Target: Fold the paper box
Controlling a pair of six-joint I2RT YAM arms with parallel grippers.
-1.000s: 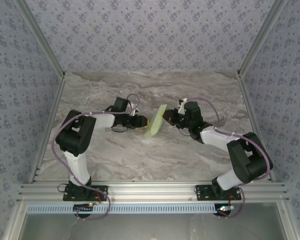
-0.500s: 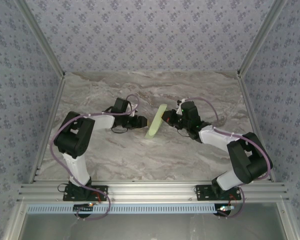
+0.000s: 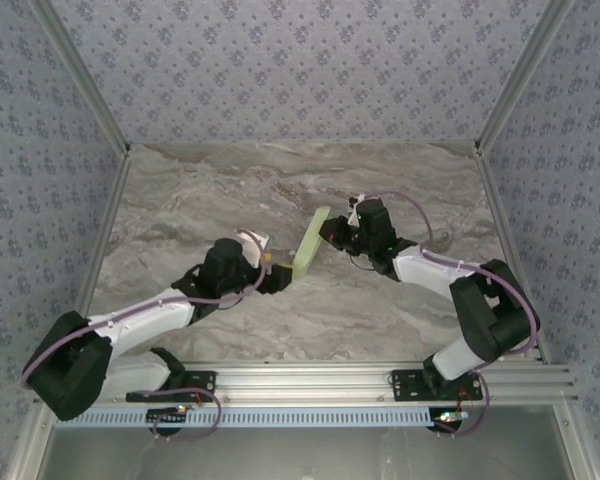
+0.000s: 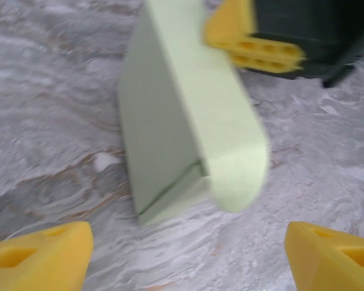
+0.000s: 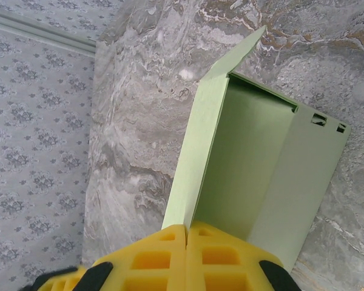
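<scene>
The right gripper (image 5: pixel 187 236) is closed tight on the paper box (image 5: pixel 249 170), pinching the edge of one thin wall between its yellow fingers (image 5: pixel 151 260). The left gripper (image 4: pixel 185 253) faces the box from the near-left side with its fingers spread wide and nothing between them; the card lies just ahead of it.

The box stands tilted on edge about the middle of the worktop (image 3: pixel 230 190), a little toward the right edge. Whether its low corner touches the surface I cannot tell. It is part-formed: a hollow sleeve open at the end, with a rounded flap hanging loose.

The box looks like pale green thin card, very light and smooth. It will probably bend at its creases like hinges and buckle if squeezed across the hollow. A single pinch also lets it swivel. The better hold is likely on a flat panel close to a crease or folded corner, where the card is stiffest. The loose flaps are better pushed with the flat of a finger than pinched.
</scene>
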